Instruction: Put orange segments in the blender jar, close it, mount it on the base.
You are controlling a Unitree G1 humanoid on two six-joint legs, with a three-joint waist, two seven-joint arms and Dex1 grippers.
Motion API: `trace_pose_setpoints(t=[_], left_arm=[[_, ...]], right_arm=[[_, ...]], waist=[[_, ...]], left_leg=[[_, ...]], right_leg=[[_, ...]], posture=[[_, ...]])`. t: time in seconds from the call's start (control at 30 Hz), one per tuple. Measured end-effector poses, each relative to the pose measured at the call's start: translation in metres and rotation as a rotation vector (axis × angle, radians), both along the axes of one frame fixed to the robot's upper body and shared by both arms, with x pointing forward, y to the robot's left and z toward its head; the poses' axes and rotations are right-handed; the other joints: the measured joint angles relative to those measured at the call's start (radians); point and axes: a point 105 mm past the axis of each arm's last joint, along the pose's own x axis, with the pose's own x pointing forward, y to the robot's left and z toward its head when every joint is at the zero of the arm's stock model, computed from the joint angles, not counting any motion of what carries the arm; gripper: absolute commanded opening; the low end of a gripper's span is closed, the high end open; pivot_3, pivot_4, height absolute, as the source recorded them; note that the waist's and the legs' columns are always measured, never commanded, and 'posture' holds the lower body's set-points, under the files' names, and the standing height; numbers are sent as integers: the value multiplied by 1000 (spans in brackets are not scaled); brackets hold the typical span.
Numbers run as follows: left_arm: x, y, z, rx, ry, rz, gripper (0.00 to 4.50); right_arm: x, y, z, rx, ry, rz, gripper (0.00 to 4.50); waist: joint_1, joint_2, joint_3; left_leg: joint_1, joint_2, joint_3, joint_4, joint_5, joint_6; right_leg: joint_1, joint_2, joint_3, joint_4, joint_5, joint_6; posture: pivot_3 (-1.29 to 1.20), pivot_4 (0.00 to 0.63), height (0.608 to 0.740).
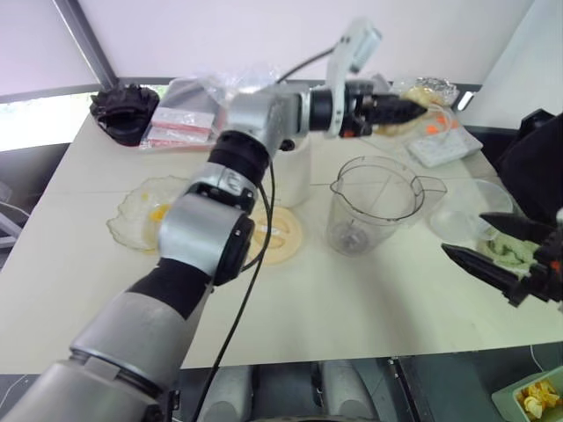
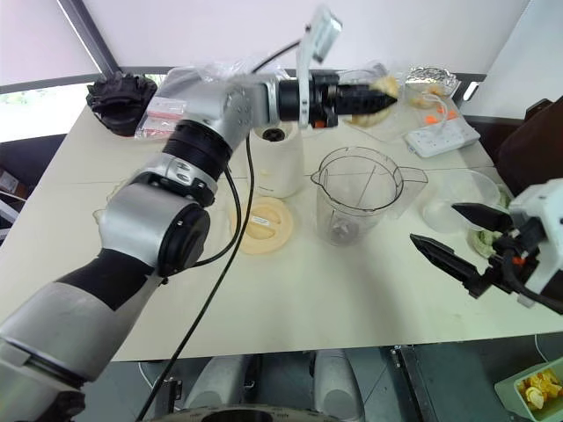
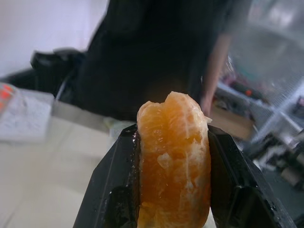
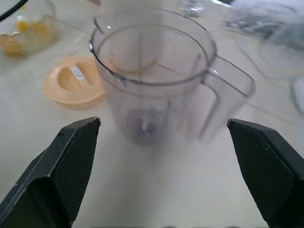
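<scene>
The clear blender jar (image 1: 374, 207) stands upright and open in the middle of the table. My left gripper (image 2: 380, 93) hangs in the air above and behind the jar's rim, pointing right. It is shut on a chunk of joined orange segments (image 3: 173, 156), which bulges out between the black fingers (image 3: 114, 190). More orange segments (image 1: 158, 213) lie in a wavy glass dish (image 1: 132, 230) at the left. The cream base (image 2: 277, 163) stands behind the jar, partly hidden by my left arm. My right gripper (image 4: 161, 122) is open to the jar's right, facing it and touching nothing.
A flat cream lid (image 1: 277, 236) lies left of the jar. A clear bowl (image 1: 466, 211) sits to its right. At the back are a black toothed ring (image 1: 123, 110), plastic bags (image 1: 189, 114) and a white power strip (image 1: 444, 145). A person (image 3: 156, 52) stands beyond the table.
</scene>
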Motion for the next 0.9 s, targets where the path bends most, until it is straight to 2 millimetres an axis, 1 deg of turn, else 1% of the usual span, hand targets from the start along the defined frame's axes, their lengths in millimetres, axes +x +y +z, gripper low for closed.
trace_pose_setpoints(t=[0.13, 0.2, 0.3, 0.37, 0.43, 0.53, 0.67, 0.83, 0.9], left_arm=[[-3, -9, -24, 114, -45, -27, 1726], [-4, -8, -33, 150, -52, -42, 1726], [-8, -6, -44, 199, -70, -93, 2582], [-10, -4, -50, 220, -78, -115, 3683], [-10, -3, -54, 224, -81, -125, 4443], [-10, -3, -52, 214, -85, -122, 4443], [-7, 1, -42, 146, -73, -100, 4443], [-1, 13, -15, 38, -73, -60, 4443], [3, 27, 2, -6, -77, -38, 4443]], right_arm=[[-14, 0, -3, 7, 0, -50, 4500], [-18, 1, -4, 6, 10, -60, 4500], [-19, 3, -4, 12, 7, -63, 4500], [-19, 4, -3, 15, -5, -65, 4500], [-19, 4, -2, 16, -9, -66, 4500], [-19, 4, -2, 8, -3, -60, 4500], [-21, 4, -6, 1, 26, -59, 4500], [-25, -4, -20, 3, 89, -85, 4500], [-25, -9, -29, 11, 114, -108, 4500]], waist=[[6, 0, 0], [7, 0, 0], [15, 0, 0], [21, 0, 0], [23, 0, 0], [23, -1, 0], [22, -1, 0], [21, -1, 0], [17, 0, 0]], left_leg=[[0, 0, 0, 1, 0, 0], [0, 0, 0, 1, 0, 0], [0, 0, 0, 1, 0, 0], [0, 0, 0, 1, 0, 0], [-1, 0, 0, 1, 0, 0], [-1, 0, 0, 1, 0, 0], [-1, 0, 0, 1, 0, 0], [-1, 1, 0, 1, 0, 0], [-1, 1, -1, 1, 0, 0]], right_leg=[[2, -1, 0, -1, 0, 0], [2, -2, 1, -2, 0, 0], [2, -2, 1, -3, 0, 1], [2, -2, 1, -3, 0, 1], [2, -2, 1, -3, 0, 1], [2, -2, 0, -3, -1, 1], [2, -2, 0, -3, -1, 2], [2, -2, 0, -3, -1, 2], [2, -2, 0, -3, -1, 2]], posture=[[0, 150, 740], [0, 150, 740], [0, 150, 740], [0, 150, 740], [0, 150, 740], [0, 150, 740], [0, 150, 740], [0, 150, 740], [0, 150, 740]])
